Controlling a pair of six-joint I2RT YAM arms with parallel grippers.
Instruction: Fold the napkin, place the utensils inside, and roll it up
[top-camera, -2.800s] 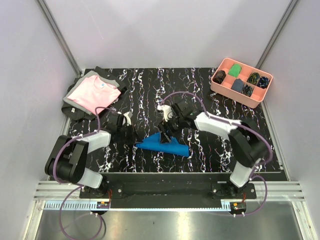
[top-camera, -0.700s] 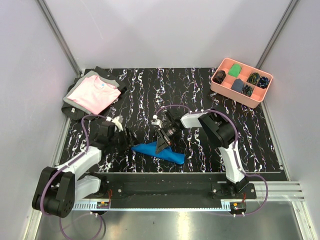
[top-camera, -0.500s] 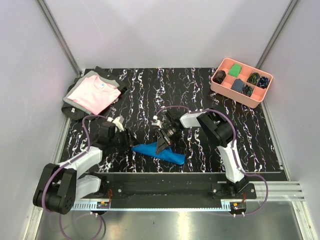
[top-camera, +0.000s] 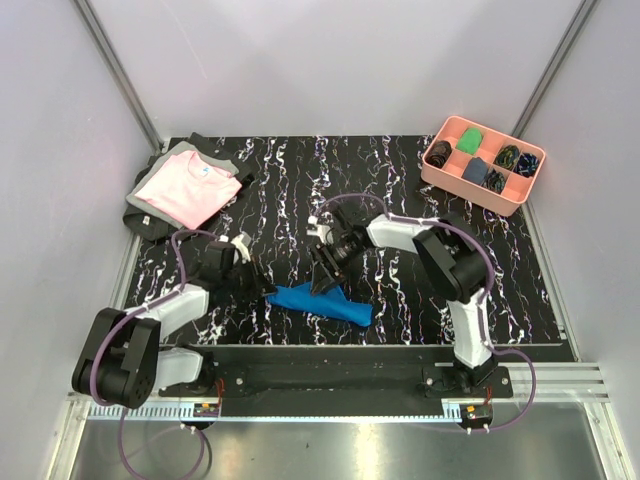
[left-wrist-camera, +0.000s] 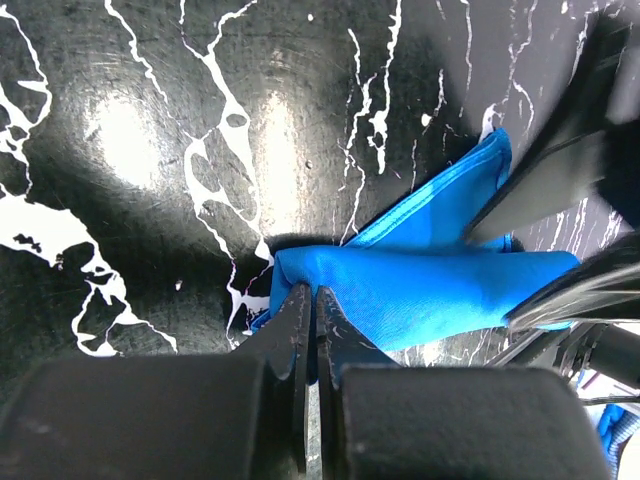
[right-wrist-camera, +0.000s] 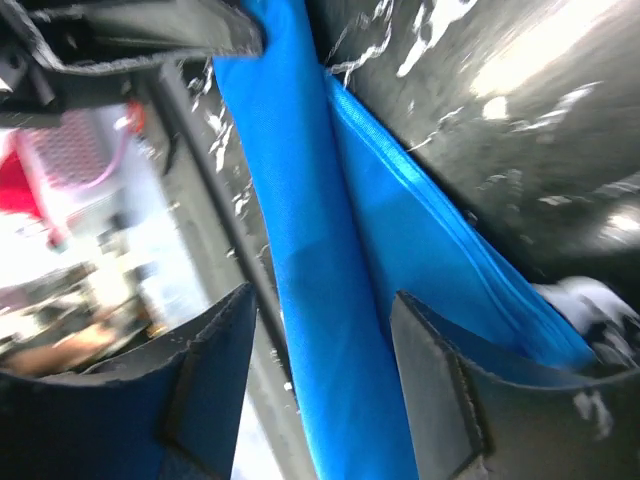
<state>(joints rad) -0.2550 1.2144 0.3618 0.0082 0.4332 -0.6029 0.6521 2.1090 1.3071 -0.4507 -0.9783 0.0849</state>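
The blue napkin (top-camera: 322, 303) lies as a narrow roll near the front middle of the black marbled table (top-camera: 400, 180). No utensils show in any view. My left gripper (top-camera: 262, 284) is at the roll's left end. In the left wrist view its jaws (left-wrist-camera: 308, 300) are pressed together on the edge of the napkin (left-wrist-camera: 430, 285). My right gripper (top-camera: 327, 277) reaches down onto the roll's middle. In the right wrist view it (right-wrist-camera: 320, 345) is open, one finger on each side of the napkin (right-wrist-camera: 330, 330).
A folded pink shirt (top-camera: 188, 190) lies at the back left. A pink compartment tray (top-camera: 455, 180) with small cloth bundles stands at the back right. The table's front edge runs just below the roll.
The napkin has kept much the same shape and shifted slightly left and toward the front. My left gripper has stayed at its left end. My right arm's elbow has swung, its gripper staying on the roll.
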